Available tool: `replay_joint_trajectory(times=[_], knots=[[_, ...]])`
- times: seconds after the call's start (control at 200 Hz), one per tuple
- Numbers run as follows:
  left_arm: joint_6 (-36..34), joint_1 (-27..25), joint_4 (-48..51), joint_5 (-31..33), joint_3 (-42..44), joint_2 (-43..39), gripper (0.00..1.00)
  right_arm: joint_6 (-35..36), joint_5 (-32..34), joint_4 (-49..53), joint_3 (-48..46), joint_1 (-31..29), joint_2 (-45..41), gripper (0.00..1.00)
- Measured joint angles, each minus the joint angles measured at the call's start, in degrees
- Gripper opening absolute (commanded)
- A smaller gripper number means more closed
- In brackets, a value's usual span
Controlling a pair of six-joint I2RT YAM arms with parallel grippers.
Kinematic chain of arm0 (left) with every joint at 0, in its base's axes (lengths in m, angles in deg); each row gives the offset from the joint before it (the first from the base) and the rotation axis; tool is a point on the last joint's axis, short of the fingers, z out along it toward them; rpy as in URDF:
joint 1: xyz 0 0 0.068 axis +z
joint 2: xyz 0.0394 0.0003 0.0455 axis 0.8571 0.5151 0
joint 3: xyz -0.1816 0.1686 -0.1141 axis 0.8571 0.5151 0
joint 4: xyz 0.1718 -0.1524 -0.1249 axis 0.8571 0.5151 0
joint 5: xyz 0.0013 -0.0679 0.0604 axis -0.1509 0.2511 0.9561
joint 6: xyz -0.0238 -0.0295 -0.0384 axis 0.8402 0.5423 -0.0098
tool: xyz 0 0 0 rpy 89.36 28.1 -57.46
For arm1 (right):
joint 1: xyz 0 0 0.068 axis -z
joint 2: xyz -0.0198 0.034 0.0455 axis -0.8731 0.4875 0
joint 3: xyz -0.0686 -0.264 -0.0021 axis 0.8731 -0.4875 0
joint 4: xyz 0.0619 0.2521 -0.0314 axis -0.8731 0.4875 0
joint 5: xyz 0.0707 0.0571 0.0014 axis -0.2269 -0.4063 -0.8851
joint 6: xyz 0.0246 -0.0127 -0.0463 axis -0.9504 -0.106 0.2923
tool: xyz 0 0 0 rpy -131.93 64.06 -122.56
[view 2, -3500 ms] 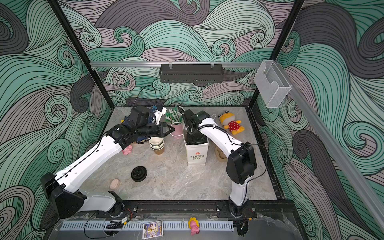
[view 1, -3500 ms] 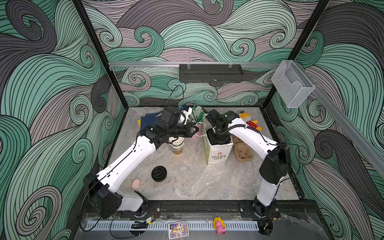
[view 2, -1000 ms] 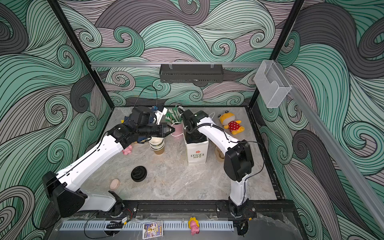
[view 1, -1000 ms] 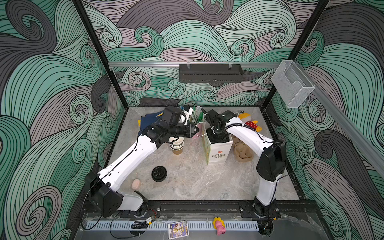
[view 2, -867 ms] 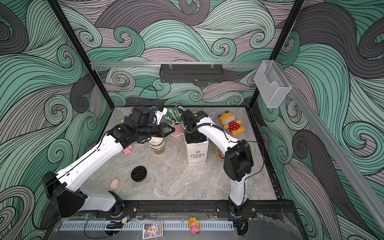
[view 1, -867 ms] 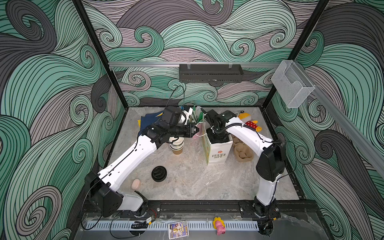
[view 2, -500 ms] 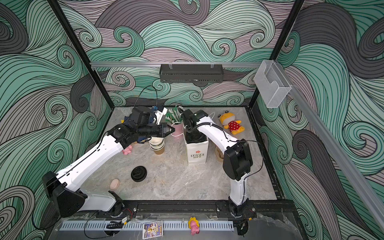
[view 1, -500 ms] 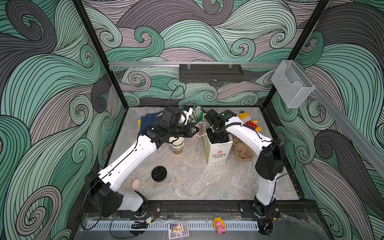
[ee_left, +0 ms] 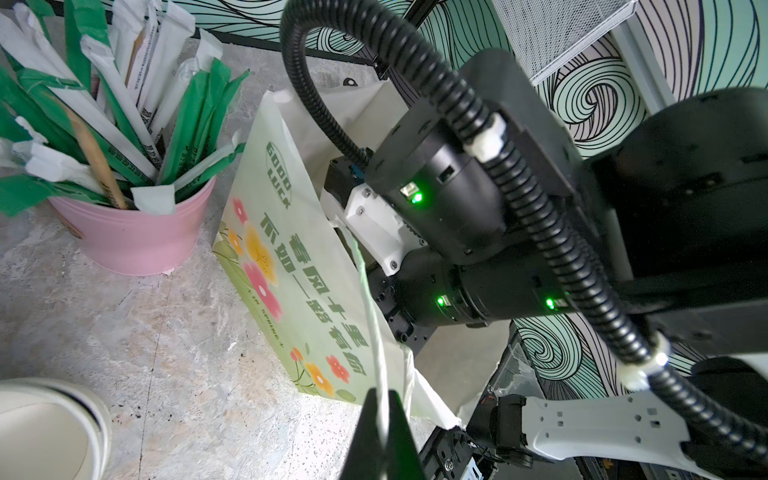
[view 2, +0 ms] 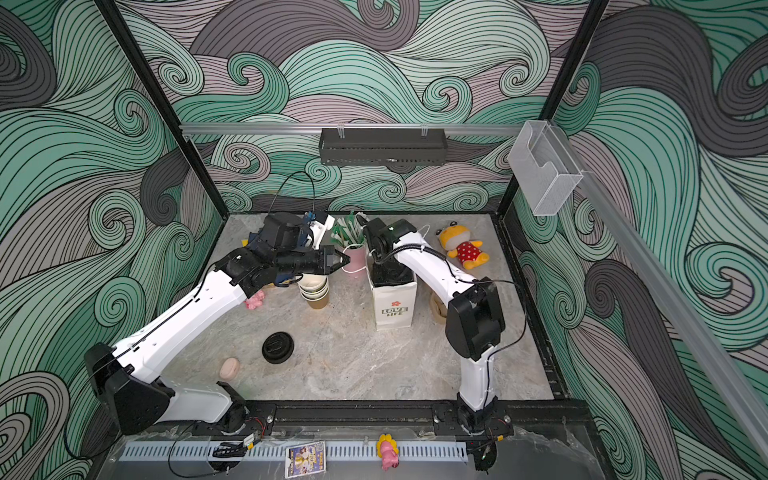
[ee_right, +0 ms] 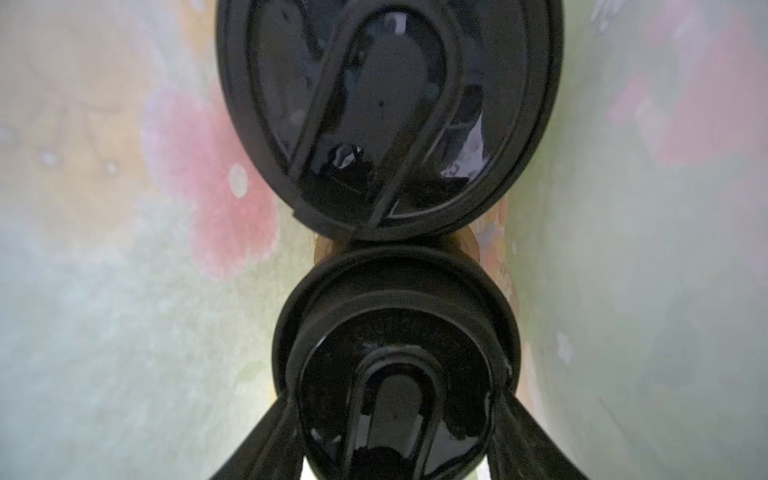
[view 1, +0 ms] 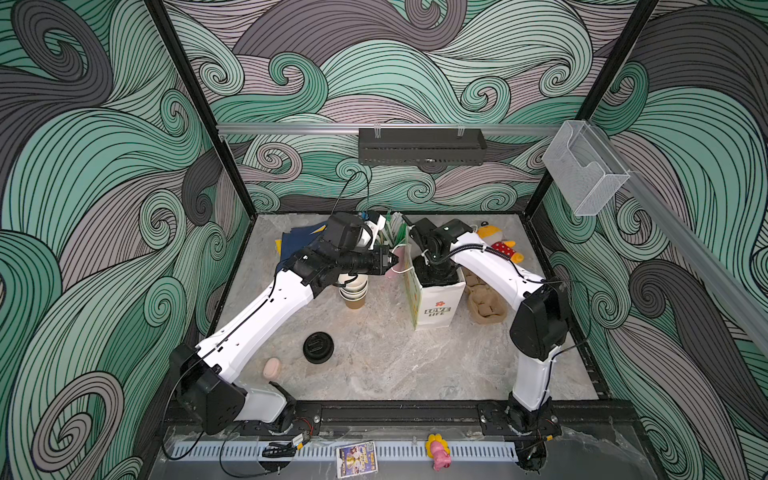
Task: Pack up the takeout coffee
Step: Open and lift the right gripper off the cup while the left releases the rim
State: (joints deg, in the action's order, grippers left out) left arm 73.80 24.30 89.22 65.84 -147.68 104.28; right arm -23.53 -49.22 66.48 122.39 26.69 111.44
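Two lidded coffee cups [ee_right: 390,116] side by side inside paper bag [view 1: 436,307], at 3 o'clock from cup stack [view 1: 353,291]. Nearer cup [ee_right: 395,332] clasped by right gripper [ee_right: 395,399]; bag handle [ee_left: 370,316] pinched tight by left gripper [ee_left: 381,405]. Probably light, crushable: hold gently under lid rim.

It was a robot test cell — swirl-printed walls [view 1: 374,75] boxed in a marble surface [view 1: 415,365], with two white arms [view 1: 266,316] bolted to a black rail [view 1: 395,415] at its front edge.

Both top views overlook the whole table [view 1: 395,370]; both wrist views crowd the bag [ee_left: 282,249].
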Motion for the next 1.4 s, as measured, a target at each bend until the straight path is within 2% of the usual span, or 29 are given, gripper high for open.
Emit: replay_joint_trajectory(times=[0.35,0.61,0.93,1.141,1.401], knots=[[0.0,0.0,0.0,0.0,-0.1,0.1,0.00,0.4,-0.4,-1.5,-1.5,0.4,-2.7,0.70],[0.0,0.0,0.0,0.0,-0.4,1.5,0.00,0.6,0.0,-2.3,-1.5,0.9,-3.6,0.83],[0.0,0.0,0.0,0.0,-0.4,1.5,0.00,-0.1,1.0,-1.0,-1.5,0.9,-7.6,0.90],[0.0,0.0,0.0,0.0,-0.4,1.5,0.00,-1.5,1.9,0.4,-1.4,0.8,-9.2,0.90],[0.0,0.0,0.0,-0.1,-0.4,1.5,0.00,-3.1,3.2,1.7,4.0,0.5,-12.7,0.90]])
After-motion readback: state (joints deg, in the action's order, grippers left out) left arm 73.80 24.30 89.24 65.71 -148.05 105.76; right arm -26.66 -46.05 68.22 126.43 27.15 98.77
